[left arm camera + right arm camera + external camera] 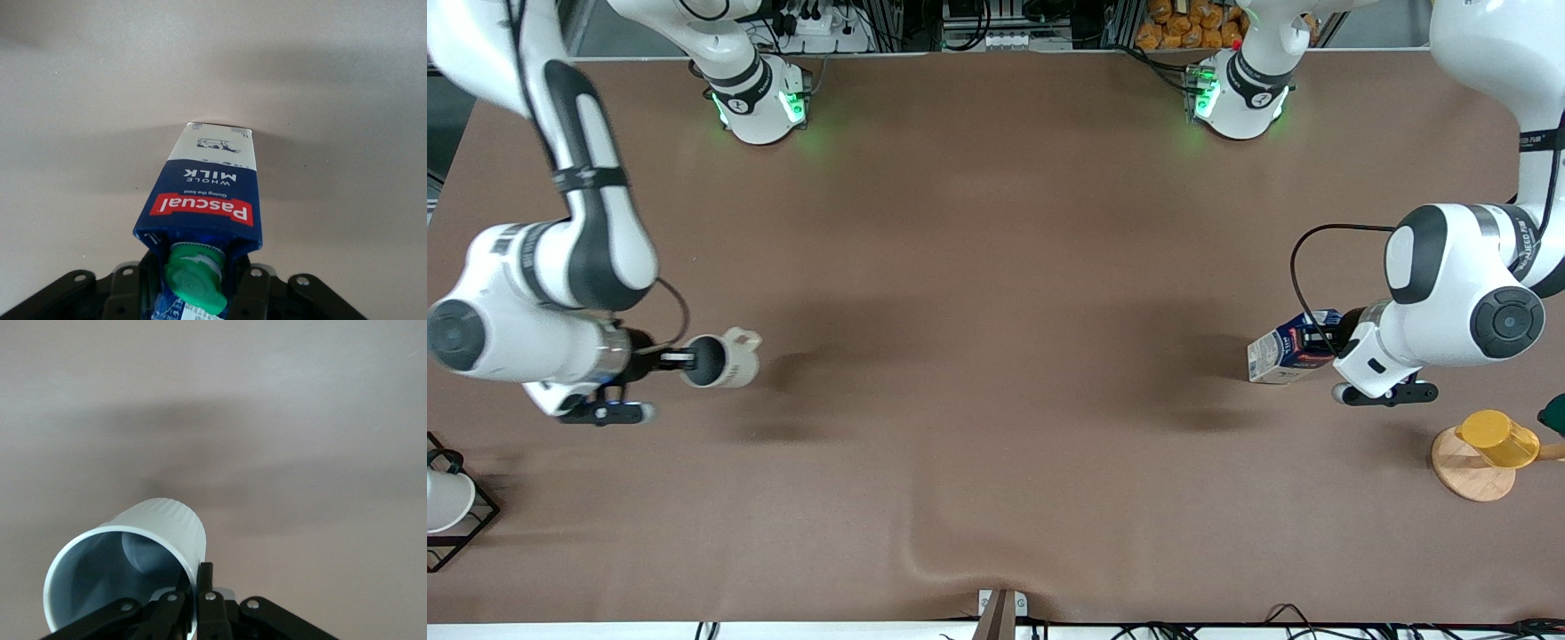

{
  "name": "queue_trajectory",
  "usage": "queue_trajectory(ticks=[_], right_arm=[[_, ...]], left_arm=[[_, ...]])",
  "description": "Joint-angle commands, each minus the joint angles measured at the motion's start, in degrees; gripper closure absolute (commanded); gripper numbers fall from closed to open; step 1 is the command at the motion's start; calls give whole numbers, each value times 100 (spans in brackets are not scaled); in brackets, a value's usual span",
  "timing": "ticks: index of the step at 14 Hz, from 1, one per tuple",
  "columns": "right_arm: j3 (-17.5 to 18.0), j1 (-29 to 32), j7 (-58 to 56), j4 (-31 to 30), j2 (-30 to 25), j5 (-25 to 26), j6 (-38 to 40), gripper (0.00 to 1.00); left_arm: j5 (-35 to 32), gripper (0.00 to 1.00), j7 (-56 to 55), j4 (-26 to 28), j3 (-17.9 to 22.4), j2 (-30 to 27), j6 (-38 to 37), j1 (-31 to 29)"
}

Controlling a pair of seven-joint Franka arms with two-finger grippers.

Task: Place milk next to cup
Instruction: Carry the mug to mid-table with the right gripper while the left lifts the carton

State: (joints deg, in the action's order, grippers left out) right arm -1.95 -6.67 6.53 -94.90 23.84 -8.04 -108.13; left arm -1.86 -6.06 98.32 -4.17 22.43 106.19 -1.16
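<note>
Your left gripper (pixel 1325 342) has its jaws clamped on the milk (pixel 1288 349), up at the gable end: in the left wrist view the green cap (pixel 195 279) sits right between the jaws. Gripping at the top keeps the white lower part free, so the base can go down first. The carton looks tipped over toward the middle of the bench (pixel 996 267); whether its base rests on the bench or is lifted I can't tell.

Your right gripper (pixel 685 359) has its jaws pinched together on the rim of the cup (pixel 725 357), one finger inside the wall and one outside, as the right wrist view shows (pixel 127 570). A rim pinch makes sense since the mug body is too wide for a side grasp. The handle points away from the jaws. The cup is held near the right arm's end of the bench.

So milk and cup are well apart, each at its own arm's end, with bare bench between them. Judgement: the placing is not yet done; you'd need to bring the two together near the middle and stand the carton upright just beside the cup.

Keep clear of the yellow cup (pixel 1498 438) on its wooden disc (pixel 1467 467), nearer the front camera than the milk, and the white cup (pixel 445 500) in the wire rack (pixel 467 529).
</note>
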Motion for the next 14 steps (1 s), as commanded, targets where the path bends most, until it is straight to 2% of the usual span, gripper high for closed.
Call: queue_trajectory(ticks=[1, 2, 4, 6, 8, 10, 14], right_arm=[[-59, -649, 1303, -64, -230, -215, 169, 100], [-59, -825, 1629, -64, -239, -215, 187, 100], [-59, -1220, 2288, -64, -231, -276, 170, 100], [-77, -1677, 3262, -64, -196, -863, -57, 100], [-68, -2125, 4185, -99, -125, -962, -540, 100], [-77, -2521, 5109, -90, 67, -954, -1110, 100], [-86, -3084, 6148, 32, 524, -866, -2025, 100]], left_arm=[[-130, 76, -27, -85, -13, -81, -45, 29], [-131, 76, 0, -207, -22, -107, -72, 20], [-78, 77, 9, -619, -31, -151, -631, 11], [-52, 77, 0, -1067, -40, -169, -1125, 55], [-60, 76, 0, -1148, -92, -300, -1275, 81], [-60, 76, -9, -1149, -329, -450, -1389, 64], [-43, 76, -18, -1219, -426, -722, -1864, 64]])
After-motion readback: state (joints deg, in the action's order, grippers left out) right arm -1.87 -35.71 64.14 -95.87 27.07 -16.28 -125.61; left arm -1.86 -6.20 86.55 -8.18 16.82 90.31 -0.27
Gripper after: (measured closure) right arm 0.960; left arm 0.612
